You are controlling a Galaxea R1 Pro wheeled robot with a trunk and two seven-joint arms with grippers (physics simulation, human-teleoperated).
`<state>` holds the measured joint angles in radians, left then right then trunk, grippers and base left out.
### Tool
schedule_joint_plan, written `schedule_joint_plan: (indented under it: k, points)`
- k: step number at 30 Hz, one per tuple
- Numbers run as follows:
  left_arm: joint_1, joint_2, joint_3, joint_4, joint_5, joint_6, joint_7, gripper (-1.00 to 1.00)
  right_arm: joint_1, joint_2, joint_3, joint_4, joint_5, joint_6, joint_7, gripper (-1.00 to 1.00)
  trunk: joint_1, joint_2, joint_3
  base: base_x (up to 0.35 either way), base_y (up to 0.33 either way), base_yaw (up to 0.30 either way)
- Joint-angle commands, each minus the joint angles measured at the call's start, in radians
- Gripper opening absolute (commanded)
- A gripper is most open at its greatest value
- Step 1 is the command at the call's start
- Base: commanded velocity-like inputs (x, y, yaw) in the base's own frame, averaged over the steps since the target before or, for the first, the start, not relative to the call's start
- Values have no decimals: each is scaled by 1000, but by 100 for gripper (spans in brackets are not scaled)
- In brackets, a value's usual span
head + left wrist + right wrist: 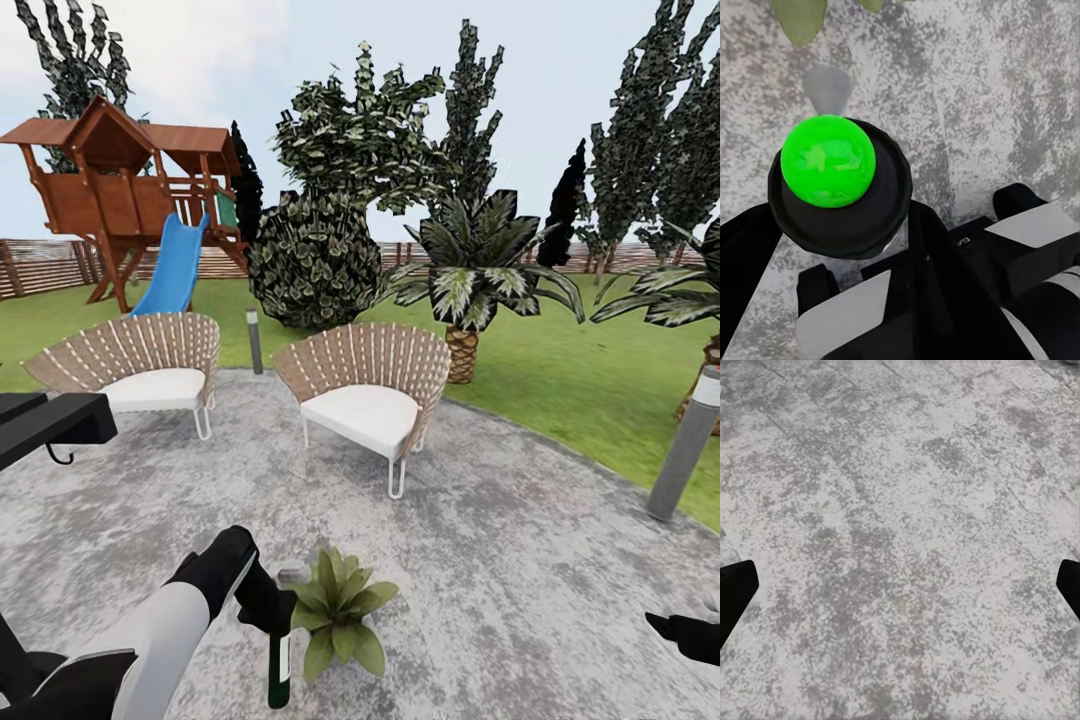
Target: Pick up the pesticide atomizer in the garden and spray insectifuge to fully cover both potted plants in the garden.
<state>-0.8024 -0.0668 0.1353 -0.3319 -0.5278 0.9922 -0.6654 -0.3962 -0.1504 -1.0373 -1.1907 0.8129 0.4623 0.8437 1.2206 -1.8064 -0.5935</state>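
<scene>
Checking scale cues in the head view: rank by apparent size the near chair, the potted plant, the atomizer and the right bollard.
1. Near chair, clearly largest.
2. Right bollard and potted plant look about alike: the bollard is taller, the plant wider. The plant is nearer the camera, so no ranking.
4. Atomizer, held in the left hand, partly hidden, smallest.
</scene>
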Motion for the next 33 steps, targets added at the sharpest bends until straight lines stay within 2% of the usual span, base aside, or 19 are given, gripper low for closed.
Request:
schedule_joint_plan:
  k: [1, 33]
  points:
    - [-1, -1, 7, -1, -10, 5, -7, -100, -1, 0, -1, -1, 6, 2, 8, 100, 0, -1, -3, 7, 0, 0]
    - [0, 6, 9, -1, -11, 3, -6, -100, -1, 2, -1, -1, 8, 2, 4, 100, 0, -1, -53, 0, 0, 0]
